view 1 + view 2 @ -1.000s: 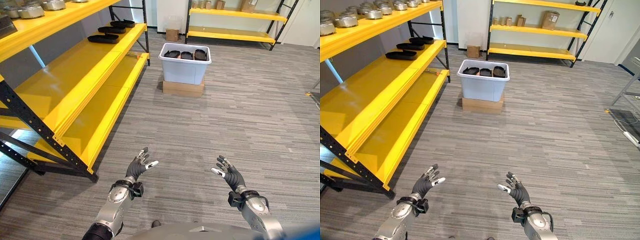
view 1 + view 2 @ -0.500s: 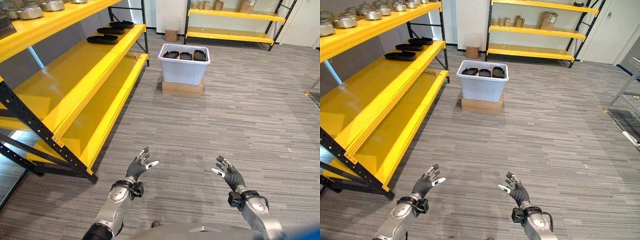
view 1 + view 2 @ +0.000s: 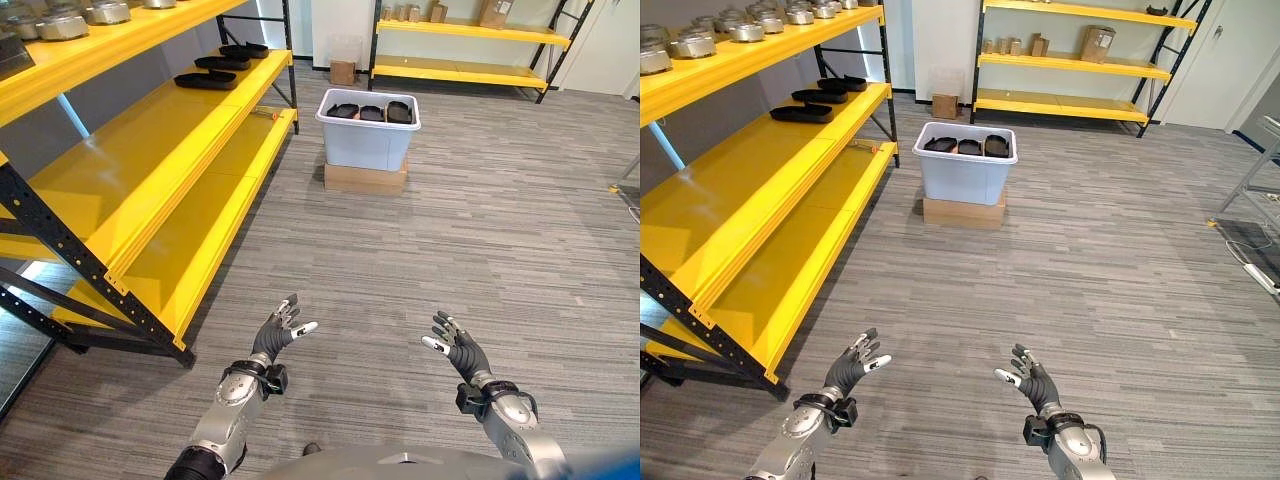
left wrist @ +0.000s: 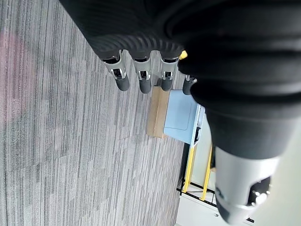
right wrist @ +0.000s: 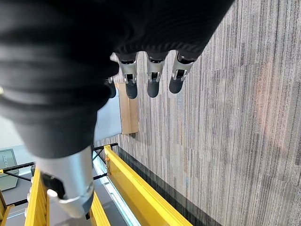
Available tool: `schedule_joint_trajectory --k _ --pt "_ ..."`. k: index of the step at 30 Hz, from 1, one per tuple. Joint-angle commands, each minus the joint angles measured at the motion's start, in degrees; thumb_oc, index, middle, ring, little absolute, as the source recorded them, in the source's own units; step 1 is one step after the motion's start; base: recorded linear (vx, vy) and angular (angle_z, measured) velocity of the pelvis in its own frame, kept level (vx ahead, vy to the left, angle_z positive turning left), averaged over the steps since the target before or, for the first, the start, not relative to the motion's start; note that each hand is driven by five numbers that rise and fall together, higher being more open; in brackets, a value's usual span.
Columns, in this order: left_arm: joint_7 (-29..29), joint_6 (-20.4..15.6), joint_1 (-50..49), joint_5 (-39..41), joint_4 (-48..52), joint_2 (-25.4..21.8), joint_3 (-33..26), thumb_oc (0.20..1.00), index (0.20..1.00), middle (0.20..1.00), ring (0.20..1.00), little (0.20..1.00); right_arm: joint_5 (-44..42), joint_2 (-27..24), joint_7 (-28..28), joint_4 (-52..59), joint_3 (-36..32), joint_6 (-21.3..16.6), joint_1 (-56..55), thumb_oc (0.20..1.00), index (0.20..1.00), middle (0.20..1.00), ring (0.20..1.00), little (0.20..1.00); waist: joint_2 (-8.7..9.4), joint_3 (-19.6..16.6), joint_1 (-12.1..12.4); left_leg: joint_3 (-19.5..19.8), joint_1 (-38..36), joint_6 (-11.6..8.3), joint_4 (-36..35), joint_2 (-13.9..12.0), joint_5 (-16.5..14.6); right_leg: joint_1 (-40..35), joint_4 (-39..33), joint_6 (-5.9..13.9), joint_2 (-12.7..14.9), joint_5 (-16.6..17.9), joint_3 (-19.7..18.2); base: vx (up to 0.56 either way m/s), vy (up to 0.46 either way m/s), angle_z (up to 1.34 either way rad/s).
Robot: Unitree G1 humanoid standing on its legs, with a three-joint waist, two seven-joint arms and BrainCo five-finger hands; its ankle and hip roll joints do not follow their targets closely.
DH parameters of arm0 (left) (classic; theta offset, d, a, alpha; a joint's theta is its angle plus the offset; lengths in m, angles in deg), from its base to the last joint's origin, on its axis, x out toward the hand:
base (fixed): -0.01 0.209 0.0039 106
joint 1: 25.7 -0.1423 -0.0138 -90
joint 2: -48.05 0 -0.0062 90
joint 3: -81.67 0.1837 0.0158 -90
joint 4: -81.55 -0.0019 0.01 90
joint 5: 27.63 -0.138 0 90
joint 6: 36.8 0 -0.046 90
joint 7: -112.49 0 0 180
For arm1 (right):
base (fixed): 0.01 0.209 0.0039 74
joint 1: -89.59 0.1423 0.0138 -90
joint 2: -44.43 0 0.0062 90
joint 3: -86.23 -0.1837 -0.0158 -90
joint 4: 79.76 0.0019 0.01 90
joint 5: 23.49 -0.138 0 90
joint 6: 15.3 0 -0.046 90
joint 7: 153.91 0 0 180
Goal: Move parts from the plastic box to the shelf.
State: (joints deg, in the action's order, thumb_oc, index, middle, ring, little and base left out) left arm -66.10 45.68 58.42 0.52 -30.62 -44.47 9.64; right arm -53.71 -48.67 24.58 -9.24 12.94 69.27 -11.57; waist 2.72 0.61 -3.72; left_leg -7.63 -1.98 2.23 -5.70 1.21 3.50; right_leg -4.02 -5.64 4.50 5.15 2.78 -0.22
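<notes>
A pale blue-grey plastic box (image 3: 368, 130) with a white rim is sitting on a flat cardboard base (image 3: 365, 176) out on the floor, well ahead of both hands. Dark, flat, rounded parts (image 3: 372, 111) are lying side by side inside it, filling its top. The floor (image 3: 480, 240) is showing grey striped carpet, with wide open room between the hands and the box.

A long yellow shelf (image 3: 150, 160) with smooth glossy boards and black perforated steel uprights is running along the robot's left side. More dark flat parts (image 3: 206, 80) are resting at the far end of its middle board, near the front edge; most of that board is bare. Round silver metal pieces (image 3: 62, 22) are lining the top board. A second yellow rack (image 3: 470, 50) is standing along the far wall, holding small cardboard boxes (image 3: 492, 10), and another small carton (image 3: 344, 70) is sitting on the floor at the wall.

The left hand (image 3: 282, 332) is hovering high over the carpet, fingers spread and relaxed, holding nothing. The right hand (image 3: 455, 350) is mirroring it on the other side, fingers also apart and empty. Both are pointing forward toward the box, well apart from each other. In the left wrist view the straight fingers (image 4: 143, 82) are aiming at the box.
</notes>
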Motion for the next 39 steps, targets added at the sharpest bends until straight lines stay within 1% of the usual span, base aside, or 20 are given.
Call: schedule_joint_trajectory --k 1,7,13,14,15,16,17,19,20,21,22,24,26,27,30,31,32,33,35,39 --pt "0.47 -2.31 2.82 1.45 0.17 -0.34 0.87 1.0 1.0 1.0 1.0 1.0 -0.91 -1.67 -0.05 2.02 -0.03 -2.3 3.09 1.0 1.0 1.0 1.0 1.0 -1.57 1.02 0.4 1.05 -3.38 -5.44 0.7 -6.14 -4.07 0.71 1.77 3.88 3.23 -0.16 0.7 0.0 0.0 0.0" --pt "0.12 -2.55 3.7 1.59 0.17 -0.64 0.5 1.0 1.0 1.0 1.0 1.0 -0.75 -1.84 -0.04 1.85 0.56 -2.58 5.05 1.0 1.0 1.0 1.0 1.0 -1.14 2.14 1.03 1.06 -2.97 -4.83 2.32 -6.05 -4.13 1.91 5.16 3.91 3.68 -1.16 0.78 -0.02 0.02 0.0" --pt "-0.46 -3.07 5.19 1.78 0.87 -1.64 0.4 1.0 1.0 1.0 1.0 1.0 -2.04 -1.68 -0.02 1.97 1.29 -2.77 7.61 1.0 1.0 1.0 1.0 1.0 -0.96 4.63 1.37 2.74 2.29 -2.1 10.38 -3.73 -8.27 6.84 14.01 4.96 5.5 -2.1 -0.02 -0.06 0.121 0.01" --pt "-0.4 -3.02 5.51 1.55 1.2 -1.78 0.62 1.0 1.0 1.0 1.0 1.0 -2.52 -1.56 -0.19 2.03 1.26 -2.69 7.5 1.0 1.0 1.0 1.0 1.0 -1.12 5.0 1.26 3.3 2.72 -1.34 10.97 -2.98 -8.69 8.35 17.31 5.23 6.05 -1.39 -0.3 -0.04 0.295 0.09" --pt "-0.3 -2.79 5.74 1.0 1.35 -1.96 0.97 1.0 1.0 1.0 1.0 1.0 -3.05 -1.08 -0.43 2.2 1.31 -2.49 7.09 1.0 1.0 1.0 1.0 1.0 -1.32 5.79 0.71 4.11 2.5 0.06 11.22 -1.52 -9.12 12.19 24.64 4.94 6.84 4.26 -1.8 -0.03 0.198 0.11" --pt "-0.31 -2.78 5.74 1.0 1.36 -1.96 0.97 1.0 1.0 1.0 1.0 1.0 -3.06 -1.08 -0.43 2.2 1.31 -2.49 7.1 1.0 1.0 1.0 1.0 1.0 -1.27 5.7 0.78 4.03 2.62 0.09 11.25 -1.45 -9.12 12.43 24.82 4.98 6.88 4.21 -1.94 -0.05 0.265 0.41" --pt "-0.42 -2.85 6.08 0.71 1.63 -2.26 1.06 1.0 1.0 1.0 1.0 1.0 -3.38 -1.03 -0.51 3.43 1.34 -2.65 6.8 1.0 1.0 1.0 1.0 1.0 -1.79 7.2 0.11 4.37 2.06 1.13 11.15 -0.79 -9.05 16.93 32.64 4.18 6.43 10.53 -3.57 -0.05 0.21 0.45" --pt "-0.44 -2.7 6.6 0.29 1.57 -2.44 1.3 1.0 1.0 1.0 1.0 1.0 -3.0 -0.94 -0.34 3.65 1.37 -2.83 6.89 1.0 1.0 1.0 1.0 1.0 -2.85 8.39 -0.1 4.39 1.36 1.89 11.12 -0.9 -9.35 21.07 38.74 3.51 5.5 8.73 -2.71 0.02 0.232 0.24" --pt "-0.52 -2.69 6.57 -0.19 1.53 -2.34 1.22 1.0 1.0 1.0 1.0 1.0 -2.64 -1.24 -0.34 4.37 1.43 -2.97 7.01 1.0 1.0 1.0 1.0 1.0 -3.15 8.56 -0.28 3.83 0.47 2.03 10.89 -0.72 -10.04 23.06 38.3 3.13 5.61 6.82 -0.16 0.08 0.123 0.03" --pt "-0.52 -2.69 6.57 -0.19 1.53 -2.33 1.22 1.0 1.0 1.0 1.0 1.0 -2.64 -1.24 -0.33 4.38 1.43 -2.97 7.01 1.0 1.0 1.0 1.0 1.0 -3.14 8.57 -0.31 3.85 0.47 2.03 10.9 -0.71 -10.04 23.05 38.32 3.13 5.63 6.79 -0.15 0.3 0.093 0.09" --pt "-0.32 -2.77 6.76 -0.42 1.45 -1.82 1.22 1.0 1.0 1.0 1.0 1.0 -3.35 -1.91 -0.02 5.18 0.9 -3.38 6.99 1.0 1.0 1.0 1.0 1.0 -2.69 8.86 -1.88 4.67 -2.62 2.12 10.37 0.94 -12.02 25.69 30.93 3.1 1.29 3.09 2.21 0.33 0.021 0.03" --pt "-0.24 -2.77 7.12 -0.9 1.46 -1.23 0.93 1.0 1.0 1.0 1.0 1.0 -3.22 -2.39 0.48 4.97 0.46 -3.67 7.8 1.0 1.0 1.0 1.0 1.0 -2.04 8.25 -2.67 4.86 -7.09 1.59 8.93 2.16 -14.4 26.28 19.59 3.16 0.5 4.31 6.17 0.49 -0.05 0.06" --pt "-0.31 -2.8 7.22 -0.96 1.2 -0.38 0.68 1.0 1.0 1.0 1.0 1.0 -2.43 -2.92 0.48 5.24 0.21 -3.47 7.63 1.0 1.0 1.0 1.0 1.0 -2.29 7.78 -3.61 5.6 -10.22 1.04 8.83 1.78 -16.52 26.62 17.5 3.07 -0.97 5.29 7.1 0.45 -0.132 0.13" --pt "0.03 -2.72 6.7 -0.89 1.31 0.37 0.81 1.0 1.0 1.0 1.0 1.0 -2.56 -3.2 0.3 5.77 -0.22 -3.25 6.82 1.0 1.0 1.0 1.0 1.0 -2.24 6.45 -3.4 5.71 -11.7 0.26 9.68 0.95 -17.99 24.31 17.61 1.9 -1.77 4.03 7.28 0.45 -0.193 -0.11" --pt "-0.24 -2.94 7.03 0.16 0.99 1.17 1.75 1.0 1.0 1.0 1.0 1.0 -3.45 -4.14 0.42 5.78 -0.47 -3.58 7.03 1.0 1.0 1.0 1.0 1.0 -3.49 5.36 -4.08 6.26 -11.78 -0.93 11.49 -1.24 -17.34 25.02 20.48 0.37 -4.39 2.02 6.84 0.37 -0.221 0.45" --pt "-0.34 -3.4 6.68 1.05 1.27 1.64 1.75 1.0 1.0 1.0 1.0 1.0 -3.8 -4.73 0.3 5.24 -0.71 -3.71 6.67 1.0 1.0 1.0 1.0 1.0 -4.49 4.12 -4.1 5.96 -11.56 -3.12 13.55 -3.62 -12.8 24.08 21.84 -1.04 -6.16 -0.78 7.17 0.38 -0.29 0.44" --pt "-0.65 -3.51 6.7 1.67 1.65 1.61 1.71 1.0 1.0 1.0 1.0 1.0 -4.33 -4.95 0.29 5.03 -0.7 -3.93 6.81 1.0 1.0 1.0 1.0 1.0 -4.63 4.23 -3.94 5.66 -9.38 -4.22 18.31 -4.25 -8.66 23.2 21.66 -1.85 -6.8 -1.49 6.94 0.38 -0.33 0.16" --pt "-0.85 -3.59 6.95 1.99 1.83 1.49 1.71 1.0 1.0 1.0 1.0 1.0 -4.59 -5.13 0.18 4.82 -0.84 -4.11 6.72 1.0 1.0 1.0 1.0 1.0 -4.21 4.49 -3.8 5.55 -6.28 -5.05 24.98 -5.06 -4.43 21.85 20.94 -2.75 -7.23 -2.03 6.55 0.14 -0.238 -0.11" --pt "-1.02 -3.48 7.49 2.67 2.26 1.14 2.25 1.0 1.0 1.0 1.0 1.0 -4.81 -5.86 0.56 5.25 -1.36 -4.38 6.38 1.0 1.0 1.0 1.0 1.0 -2.37 6.01 -3.02 5.73 0.66 -5.35 36.07 -5.64 0.4 19.05 19.35 -4.34 -7.21 -3.18 5.49 0.13 -0.248 -0.02" --pt "-0.76 -3.17 6.8 2.89 2.9 0.76 2.58 1.0 1.0 1.0 1.0 1.0 -5.13 -6.58 1.45 5.19 -2.2 -4.56 5.89 1.0 1.0 1.0 1.0 1.0 -0.47 8.29 -0.56 4.15 11.57 -3.26 37.17 -2.51 -5.22 13.31 17.03 -4.66 -6.21 -5.25 3.89 0.2 -0.111 0.07"
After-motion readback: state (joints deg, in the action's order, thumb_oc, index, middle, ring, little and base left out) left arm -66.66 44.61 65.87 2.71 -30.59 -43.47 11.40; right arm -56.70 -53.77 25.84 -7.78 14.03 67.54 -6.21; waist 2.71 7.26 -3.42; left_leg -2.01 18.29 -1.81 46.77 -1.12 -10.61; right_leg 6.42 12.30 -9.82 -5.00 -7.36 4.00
